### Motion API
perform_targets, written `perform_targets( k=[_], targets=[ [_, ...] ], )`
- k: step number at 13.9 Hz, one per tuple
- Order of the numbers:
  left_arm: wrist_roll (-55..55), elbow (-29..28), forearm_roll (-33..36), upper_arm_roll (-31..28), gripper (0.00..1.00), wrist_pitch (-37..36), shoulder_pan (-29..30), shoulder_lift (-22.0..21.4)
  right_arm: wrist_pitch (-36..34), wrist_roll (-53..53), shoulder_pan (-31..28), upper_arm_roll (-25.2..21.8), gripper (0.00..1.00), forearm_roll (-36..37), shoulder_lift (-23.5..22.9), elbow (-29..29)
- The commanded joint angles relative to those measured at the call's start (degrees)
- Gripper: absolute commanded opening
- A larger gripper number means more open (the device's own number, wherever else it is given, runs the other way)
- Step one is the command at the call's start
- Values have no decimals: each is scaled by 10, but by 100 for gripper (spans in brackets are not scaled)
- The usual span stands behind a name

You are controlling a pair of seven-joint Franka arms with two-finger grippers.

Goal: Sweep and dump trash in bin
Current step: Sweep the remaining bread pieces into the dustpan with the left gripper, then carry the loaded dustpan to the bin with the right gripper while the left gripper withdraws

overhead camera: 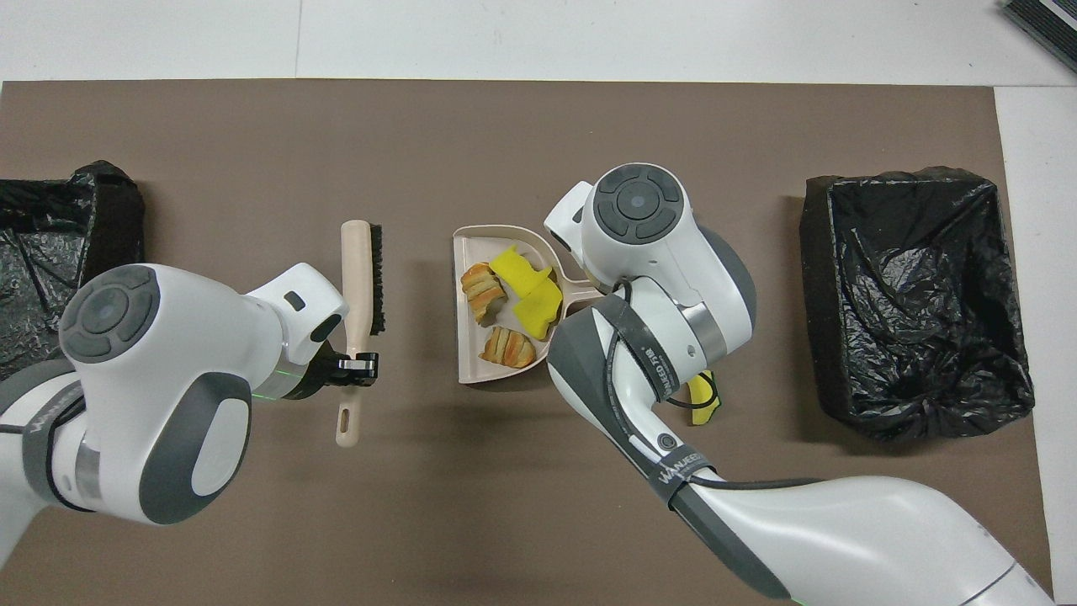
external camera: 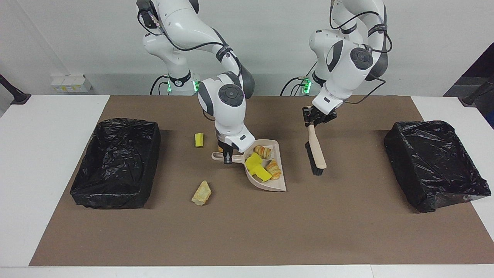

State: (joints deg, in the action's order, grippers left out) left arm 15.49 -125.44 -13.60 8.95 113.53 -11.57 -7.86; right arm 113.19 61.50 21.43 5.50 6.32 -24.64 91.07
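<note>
Brown surface [external camera: 247, 231]: left gripper [external camera: 312, 120] clamped on brush [external camera: 316, 150], lifted beside dustpan [external camera: 276, 185] that right gripper [external camera: 227, 156] clamps by the handle, four trash [external camera: 256, 164] pieces inside, three loose nearby; sweeping unfinished, next gather strays.

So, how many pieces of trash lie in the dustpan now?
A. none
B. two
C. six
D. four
D: the dustpan holds two yellow sponge chunks and two bread lumps, while other pieces lie on the mat outside it.
</note>
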Motion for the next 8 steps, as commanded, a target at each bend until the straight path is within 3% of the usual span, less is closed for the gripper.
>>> perform_targets(
  k=[1, 4, 8],
  targets=[
    [55, -72, 9, 11, 0, -5, -13, -63, 5, 32, -24, 6, 0, -33, 31, 13],
    [87, -143, 9, 14, 0, 0, -57, -122, -2, 39, -47, 6, 0, -34, 57, 13],
    [186, -197, 9, 14, 0, 13, -159, -132, -5, 45, -84, 7, 0, -41, 91, 12]
  ],
)
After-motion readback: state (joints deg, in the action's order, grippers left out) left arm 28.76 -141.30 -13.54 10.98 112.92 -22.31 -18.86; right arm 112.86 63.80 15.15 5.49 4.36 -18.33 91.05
